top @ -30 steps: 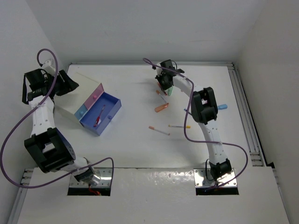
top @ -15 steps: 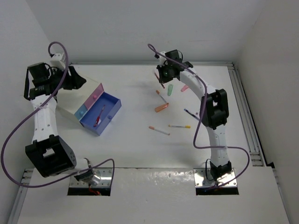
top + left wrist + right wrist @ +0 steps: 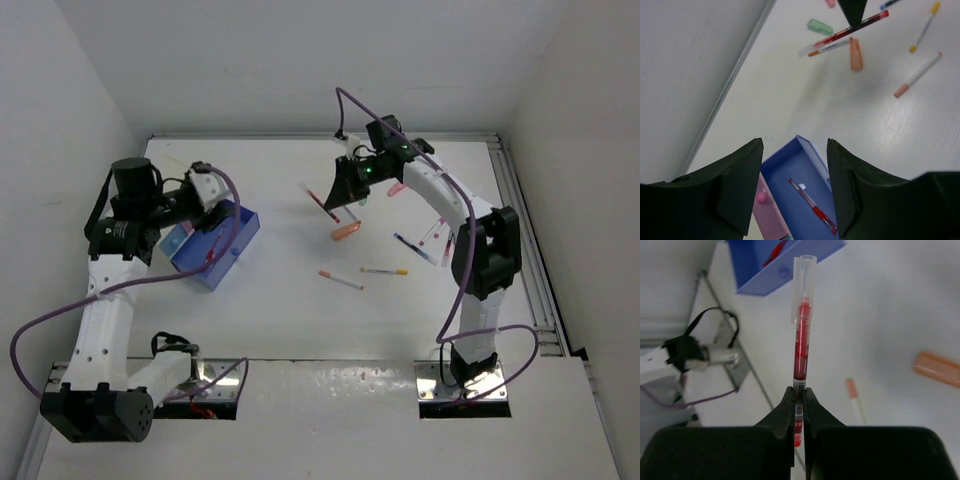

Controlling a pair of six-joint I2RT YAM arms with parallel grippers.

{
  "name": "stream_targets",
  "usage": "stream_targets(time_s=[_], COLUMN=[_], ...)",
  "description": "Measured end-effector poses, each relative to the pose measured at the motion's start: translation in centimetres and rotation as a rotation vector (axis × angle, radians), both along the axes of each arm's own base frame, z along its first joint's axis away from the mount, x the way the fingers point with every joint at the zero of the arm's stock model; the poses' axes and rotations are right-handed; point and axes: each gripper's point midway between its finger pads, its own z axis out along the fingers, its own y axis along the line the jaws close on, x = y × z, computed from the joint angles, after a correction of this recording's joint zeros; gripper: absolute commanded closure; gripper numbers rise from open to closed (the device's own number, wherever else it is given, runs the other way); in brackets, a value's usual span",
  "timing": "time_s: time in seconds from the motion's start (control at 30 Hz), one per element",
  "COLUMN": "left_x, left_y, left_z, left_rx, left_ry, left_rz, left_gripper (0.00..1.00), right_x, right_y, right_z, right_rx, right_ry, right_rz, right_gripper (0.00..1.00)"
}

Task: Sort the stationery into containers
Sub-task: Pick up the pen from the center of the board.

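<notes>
My right gripper (image 3: 344, 190) is shut on a red pen with a clear cap (image 3: 320, 198) and holds it above the table, pointing left; the pen (image 3: 801, 335) sticks straight out between the shut fingertips of that gripper (image 3: 799, 399). My left gripper (image 3: 208, 208) is open and empty, over the blue box (image 3: 222, 250). In the left wrist view the open gripper (image 3: 795, 144) frames the blue box (image 3: 801, 172), which holds one red pen (image 3: 812, 206); the pink box (image 3: 766, 212) lies beside it. An orange marker (image 3: 345, 231) lies below the held pen.
Loose on the table: a white pen with an orange tip (image 3: 340, 280), a yellow-tipped pen (image 3: 384, 270), a dark pen (image 3: 414, 246), a pink piece (image 3: 396, 188), a green piece (image 3: 819, 26). The back wall and a right-hand rail (image 3: 525, 240) bound the table.
My right gripper has lifted the red pen and carried it leftward. My left arm has swung from the back left corner to over the blue box.
</notes>
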Motion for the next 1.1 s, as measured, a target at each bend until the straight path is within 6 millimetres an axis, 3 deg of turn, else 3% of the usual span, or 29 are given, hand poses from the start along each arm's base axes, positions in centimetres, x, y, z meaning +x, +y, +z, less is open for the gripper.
stream_targets(time_s=[0.2,0.47,0.77,1.1], left_x=[-3.4,-7.0,-9.2,-8.2], left_y=[-3.2,-7.2,-9.7,-9.9], left_z=[-2.5,-3.0,-5.8,-6.8], left_rx=[0.204,0.278,0.336,0.375], left_ry=[-0.103,-0.177,-0.075,-0.068], left_rz=[-0.238,-0.47,-0.606,-0.556], left_gripper=[0.45,0.41,0.32,0.35], right_x=[-6.5,-13.0,-13.8,-15.3], right_y=[3.1,6.2,7.1,8.2], right_z=[0.9,2.5,4.4,5.6], right_rx=[0.105,0.152,0.193,0.215], right_ry=[0.195,0.32,0.338,0.346], right_rz=[0.164,0.339,0.372,0.422], right_gripper=[1.0,1.0,1.0,1.0])
